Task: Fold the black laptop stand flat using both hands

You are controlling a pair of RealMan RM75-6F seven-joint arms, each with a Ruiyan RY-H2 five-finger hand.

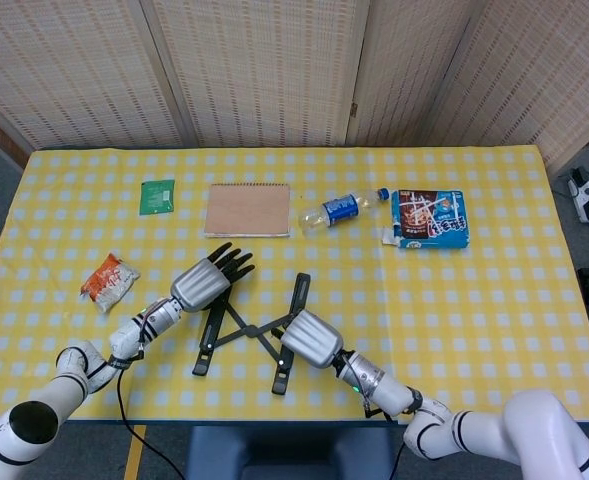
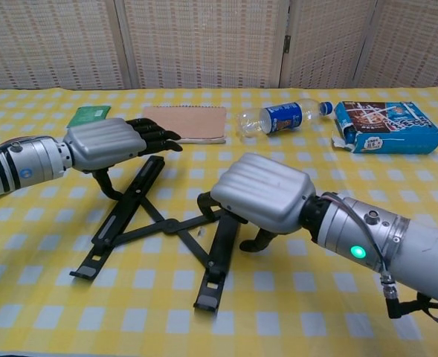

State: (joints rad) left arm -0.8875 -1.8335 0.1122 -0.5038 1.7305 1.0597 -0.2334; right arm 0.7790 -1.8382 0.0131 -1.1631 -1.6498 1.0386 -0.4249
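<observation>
Table (image 1: pixel 494 300) with a yellow checked cloth filled both views, backed by woven screens (image 1: pixel 274 70) at the far side. Near its front edge, a little left of centre, lay the black laptop stand (image 1: pixel 244 330), its two long rails joined by crossed struts and still spread into an X shape.

Over the stand's right rail sat the right hand (image 1: pixel 309 338), its silver back up and its dark fingers (image 2: pixel 207 204) curled down around the rail's middle; the chest view showed them on either side of the rail, though whether they actually clamped it could not be told. The left hand (image 1: pixel 206 282) hovered over the far end of the left rail with its fingers (image 2: pixel 155 134) held out nearly straight and slightly fanned, holding nothing, the thumb hanging down beside the rail.

Farther back, a tan notebook (image 1: pixel 247 210) lay left of centre, and a blue snack box (image 1: pixel 431 218) lay toward the right. Between those two a clear water bottle (image 1: pixel 342 209) with a blue label rested on its side. A small green packet (image 1: pixel 157 196) sat left of the notebook, and an orange and white snack packet (image 1: pixel 109 280) lay near the left edge, beside the left forearm.
</observation>
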